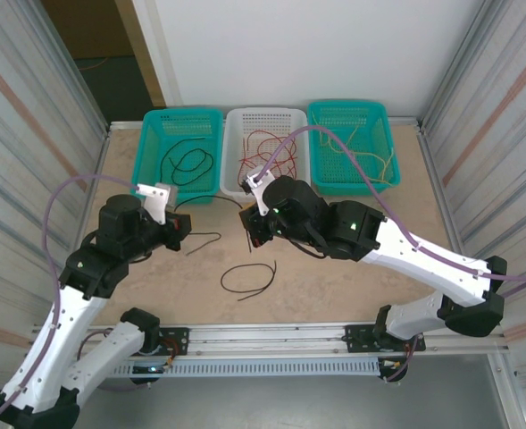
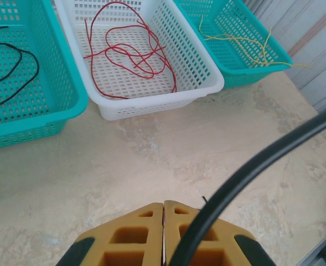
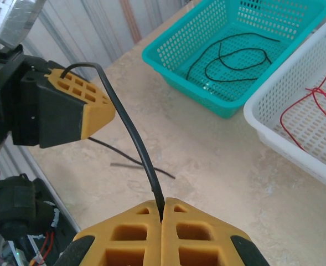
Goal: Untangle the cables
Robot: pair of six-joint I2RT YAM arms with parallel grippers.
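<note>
Yellow fingers of the right pincer [image 3: 163,206] are squeezed together on a thin black cable [image 3: 130,133], just in front of the white plastic basket [image 2: 157,105]. That cable bends over to the left pincer [image 2: 164,204], whose fingers are together; I cannot tell if they pinch it. Red cables [image 2: 130,55] lie inside the white basket. A loose black cable [image 1: 246,264] lies on the desk [image 1: 334,277], further in front of the basket.

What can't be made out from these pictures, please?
- Right wrist view: whether the left gripper clamps the held cable, part of which it hides.
- Left wrist view: held cable cut off by bottom and right edges.
- Right wrist view: held cable's tail runs behind the left gripper.
</note>
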